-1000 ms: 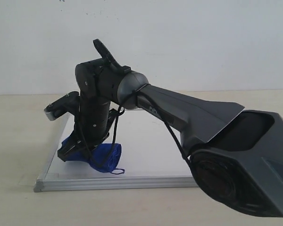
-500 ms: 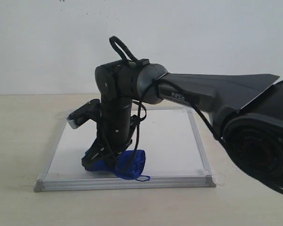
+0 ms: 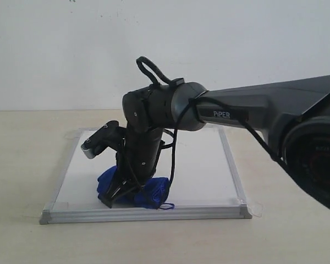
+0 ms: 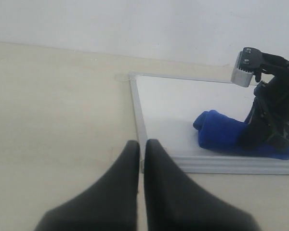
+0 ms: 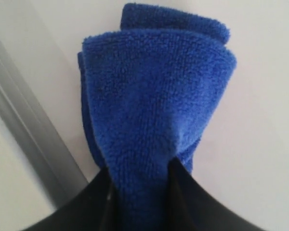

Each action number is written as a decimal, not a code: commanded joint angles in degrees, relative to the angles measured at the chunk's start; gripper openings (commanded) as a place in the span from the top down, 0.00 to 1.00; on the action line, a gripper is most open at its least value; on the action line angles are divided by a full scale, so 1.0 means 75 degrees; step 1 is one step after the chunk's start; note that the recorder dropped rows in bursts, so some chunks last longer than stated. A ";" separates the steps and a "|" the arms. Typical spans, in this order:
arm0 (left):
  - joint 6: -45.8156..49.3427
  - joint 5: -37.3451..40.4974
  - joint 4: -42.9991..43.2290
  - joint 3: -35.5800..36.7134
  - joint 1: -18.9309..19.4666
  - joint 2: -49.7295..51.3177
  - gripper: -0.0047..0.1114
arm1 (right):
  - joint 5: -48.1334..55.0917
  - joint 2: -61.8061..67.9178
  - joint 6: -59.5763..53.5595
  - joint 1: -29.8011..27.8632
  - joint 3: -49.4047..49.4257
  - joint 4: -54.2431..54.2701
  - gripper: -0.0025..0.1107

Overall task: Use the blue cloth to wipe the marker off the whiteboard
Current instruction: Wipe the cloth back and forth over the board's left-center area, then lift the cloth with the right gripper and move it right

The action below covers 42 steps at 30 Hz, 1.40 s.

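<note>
The whiteboard lies flat on the tan table, with a silver frame. My right gripper reaches across it and points down near the front edge, left of the middle. It is shut on the blue cloth, which is bunched and pressed on the board. In the right wrist view the blue cloth bulges out from between the right gripper jaws, over the white surface beside the frame. My left gripper is shut and empty, off the whiteboard corner. No marker shows on the visible board.
The tan table surrounds the board, and a white wall stands behind it. Clear tape tabs stick out at the board's corners. A black cable loops above the right wrist.
My right gripper has dragged the blue cloth rightwards along the board's near edge, away from the left frame. The arm has shifted, uncovering the board's right edge.
</note>
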 commanded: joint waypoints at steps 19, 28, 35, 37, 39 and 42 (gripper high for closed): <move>-0.0076 -0.0052 0.0003 0.0021 -0.0016 -0.0020 0.93 | -0.0910 -0.0918 0.3302 -0.0645 0.0716 -0.3018 0.98; -0.0076 -0.0052 0.0003 0.0021 -0.0016 -0.0020 0.93 | -0.2490 -0.3770 0.3837 -0.1778 0.4125 -0.3020 0.98; -0.0076 -0.0052 0.0003 0.0021 -0.0016 -0.0020 0.93 | -0.2735 -0.3617 0.4970 -0.3213 0.4125 -0.3020 0.98; -0.0076 -0.0052 0.0003 0.0021 -0.0016 -0.0020 0.93 | -0.2911 -0.3401 0.5445 -0.3357 0.4125 -0.3020 0.98; -0.0076 -0.0052 0.0003 0.0021 -0.0016 -0.0020 0.93 | -0.3091 -0.3032 0.5657 -0.3357 0.4125 -0.3015 0.98; -0.0076 -0.0052 0.0003 0.0021 -0.0016 -0.0020 0.93 | -0.3438 -0.2394 0.6340 -0.3357 0.4125 -0.3015 0.98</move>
